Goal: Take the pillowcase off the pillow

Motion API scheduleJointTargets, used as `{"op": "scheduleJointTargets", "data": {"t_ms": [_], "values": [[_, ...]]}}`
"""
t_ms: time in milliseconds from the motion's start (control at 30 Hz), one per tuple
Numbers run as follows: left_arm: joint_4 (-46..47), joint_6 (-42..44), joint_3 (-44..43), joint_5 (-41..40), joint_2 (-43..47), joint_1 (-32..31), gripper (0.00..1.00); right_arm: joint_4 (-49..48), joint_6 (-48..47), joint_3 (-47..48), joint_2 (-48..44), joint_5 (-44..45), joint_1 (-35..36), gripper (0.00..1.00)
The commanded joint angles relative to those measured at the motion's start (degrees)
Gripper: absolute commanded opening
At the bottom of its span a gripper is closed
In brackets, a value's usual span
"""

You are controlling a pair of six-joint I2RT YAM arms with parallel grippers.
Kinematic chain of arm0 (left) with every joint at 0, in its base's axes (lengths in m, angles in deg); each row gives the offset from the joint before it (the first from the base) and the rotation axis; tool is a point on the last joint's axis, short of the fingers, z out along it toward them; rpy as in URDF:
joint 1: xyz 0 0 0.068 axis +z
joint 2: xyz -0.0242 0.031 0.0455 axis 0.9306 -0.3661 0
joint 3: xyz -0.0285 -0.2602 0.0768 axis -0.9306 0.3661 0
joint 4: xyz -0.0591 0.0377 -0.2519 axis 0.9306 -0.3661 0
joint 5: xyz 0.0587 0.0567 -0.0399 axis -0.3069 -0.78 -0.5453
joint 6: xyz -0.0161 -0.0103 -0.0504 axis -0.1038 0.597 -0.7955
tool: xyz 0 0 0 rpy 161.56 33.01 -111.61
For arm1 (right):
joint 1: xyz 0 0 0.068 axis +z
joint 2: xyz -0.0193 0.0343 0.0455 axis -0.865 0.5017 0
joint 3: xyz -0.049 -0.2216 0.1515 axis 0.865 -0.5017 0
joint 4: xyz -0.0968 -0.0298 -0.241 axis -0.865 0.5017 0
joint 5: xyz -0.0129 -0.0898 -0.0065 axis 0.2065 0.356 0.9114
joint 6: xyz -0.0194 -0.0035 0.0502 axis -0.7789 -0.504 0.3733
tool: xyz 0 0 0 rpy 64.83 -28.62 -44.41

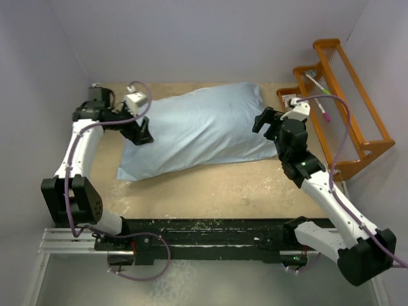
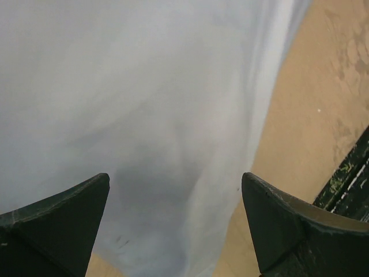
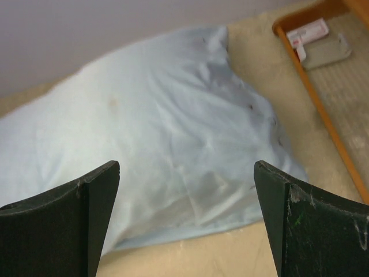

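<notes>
The pale light-blue pillowcase (image 1: 197, 131) lies across the far half of the table, plump with the pillow inside; the pillow itself is hidden. My left gripper (image 1: 141, 135) is open at the pillowcase's left end, just above the fabric (image 2: 150, 115). My right gripper (image 1: 262, 121) is open and empty at the right end, its jaws wide apart above the near right edge of the pillowcase (image 3: 173, 133).
An orange wire rack (image 1: 338, 95) stands at the far right, with a small packet (image 3: 308, 32) inside. The tan table surface (image 1: 223, 188) runs bare between the pillowcase and the black rail (image 1: 217, 233) at the near edge.
</notes>
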Motion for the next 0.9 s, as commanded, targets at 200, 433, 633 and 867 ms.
{"op": "scheduleJointTargets", "data": {"t_ms": [200,433,633,867], "values": [[1.44,6.81,-1.29,-15.37,-1.8,-29.23,0.99,9.94,3.24,9.61,16.27,-10.72,-6.2,1.0],[14.36,10.46,6.7,-34.96,-7.69,-38.53,0.93,8.8,5.82,10.4,20.6,-19.17,-14.15,0.99],[17.28,8.54,7.4,-36.98,-10.37,-33.13,0.33,10.68,4.29,13.71,24.78,-19.32,-16.27,0.98],[20.74,13.8,12.25,-37.06,-2.62,-15.56,0.01,10.87,1.17,18.82,31.92,-20.67,-15.16,0.94]]}}
